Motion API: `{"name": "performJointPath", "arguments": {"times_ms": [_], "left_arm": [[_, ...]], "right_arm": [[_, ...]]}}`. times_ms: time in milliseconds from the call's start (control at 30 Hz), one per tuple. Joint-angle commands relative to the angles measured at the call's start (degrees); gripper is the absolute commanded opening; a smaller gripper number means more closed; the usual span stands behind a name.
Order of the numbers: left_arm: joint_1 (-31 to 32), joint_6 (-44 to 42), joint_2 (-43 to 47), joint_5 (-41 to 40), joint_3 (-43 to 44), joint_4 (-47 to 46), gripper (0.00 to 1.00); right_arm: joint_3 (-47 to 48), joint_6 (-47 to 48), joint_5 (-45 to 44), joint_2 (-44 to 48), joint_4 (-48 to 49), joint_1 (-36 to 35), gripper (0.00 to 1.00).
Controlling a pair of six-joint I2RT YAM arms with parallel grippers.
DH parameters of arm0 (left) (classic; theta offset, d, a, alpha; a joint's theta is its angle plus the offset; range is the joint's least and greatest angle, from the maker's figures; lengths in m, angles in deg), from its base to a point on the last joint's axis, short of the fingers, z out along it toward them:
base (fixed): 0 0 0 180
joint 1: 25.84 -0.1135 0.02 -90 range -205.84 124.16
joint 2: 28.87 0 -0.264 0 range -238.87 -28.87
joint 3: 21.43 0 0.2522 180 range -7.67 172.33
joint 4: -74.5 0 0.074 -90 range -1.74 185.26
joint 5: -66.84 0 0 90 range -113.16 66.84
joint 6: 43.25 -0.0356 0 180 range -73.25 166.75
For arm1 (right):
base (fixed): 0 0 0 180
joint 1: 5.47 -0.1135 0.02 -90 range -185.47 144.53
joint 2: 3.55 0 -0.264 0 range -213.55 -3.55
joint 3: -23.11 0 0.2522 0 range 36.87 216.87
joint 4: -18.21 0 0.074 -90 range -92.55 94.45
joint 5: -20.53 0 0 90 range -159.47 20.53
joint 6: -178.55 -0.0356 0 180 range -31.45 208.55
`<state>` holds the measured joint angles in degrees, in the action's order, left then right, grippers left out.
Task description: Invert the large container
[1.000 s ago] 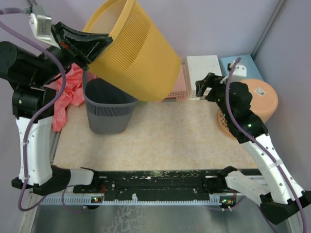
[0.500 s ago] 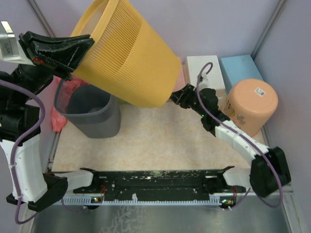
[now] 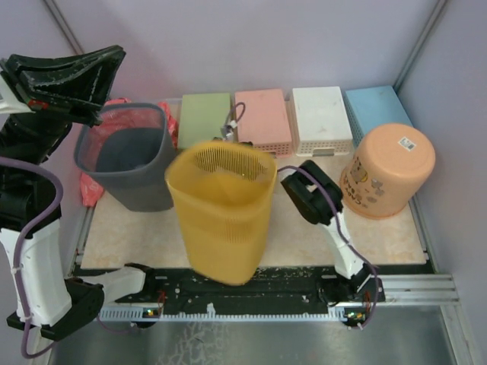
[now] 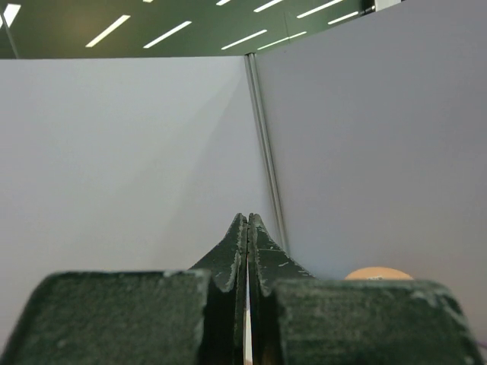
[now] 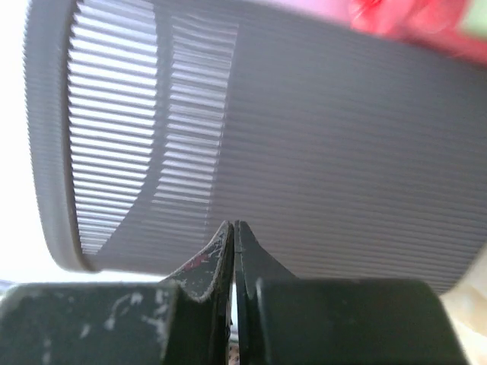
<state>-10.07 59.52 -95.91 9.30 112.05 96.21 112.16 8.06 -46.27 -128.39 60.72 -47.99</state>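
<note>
The large container, a yellow slatted basket [image 3: 221, 220], stands out blurred at the middle front, wide rim toward the back, narrow end over the black base rail. Neither gripper touches it, and I cannot tell whether it rests on the table. My left gripper [image 3: 118, 52] is raised high at the upper left; its jaws are pressed together with nothing in them [image 4: 248, 220] and point at the lilac wall. My right gripper [image 3: 288, 182] sits low behind the basket, shut and empty [image 5: 232, 226], and faces the ribbed side of a grey basket [image 5: 304, 152].
The grey basket [image 3: 129, 156] stands upright at the left with a red bag [image 3: 90, 186] behind it. Green [image 3: 204, 114], pink [image 3: 262, 118], white [image 3: 323, 118] and blue [image 3: 377, 106] boxes line the back. An orange tub [image 3: 388, 171] lies at the right.
The yellow basket has left my left gripper and come down from the upper left to the middle front. My right gripper has shut and pulled in low toward the centre.
</note>
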Motion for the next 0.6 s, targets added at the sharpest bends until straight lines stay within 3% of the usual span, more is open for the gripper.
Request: {"name": "performJointPath", "arguments": {"times_ms": [0,100,300,467,567], "left_arm": [[0.2,-0.7,0.9,-2.0,0.0,-2.7,0.00],[0.3,0.0,1.2,-1.5,-1.8,-2.9,0.00],[0.3,6.3,0.1,4.2,-10.4,-5.3,0.00],[0.3,8.2,-2.0,8.2,-13.6,-3.9,0.00],[0.3,7.9,-1.9,8.6,-16.4,-3.3,0.13]], "right_arm": [[14.2,-10.2,6.7,-8.7,10.0,-4.8,0.01],[15.2,-9.8,6.8,-8.6,8.6,-5.5,0.01],[3.7,-4.7,2.9,-0.4,5.8,-0.5,0.13],[-4.2,4.1,2.2,7.6,-1.9,4.5,0.29],[-6.2,12.5,0.7,13.7,-12.6,5.8,0.35]]}}
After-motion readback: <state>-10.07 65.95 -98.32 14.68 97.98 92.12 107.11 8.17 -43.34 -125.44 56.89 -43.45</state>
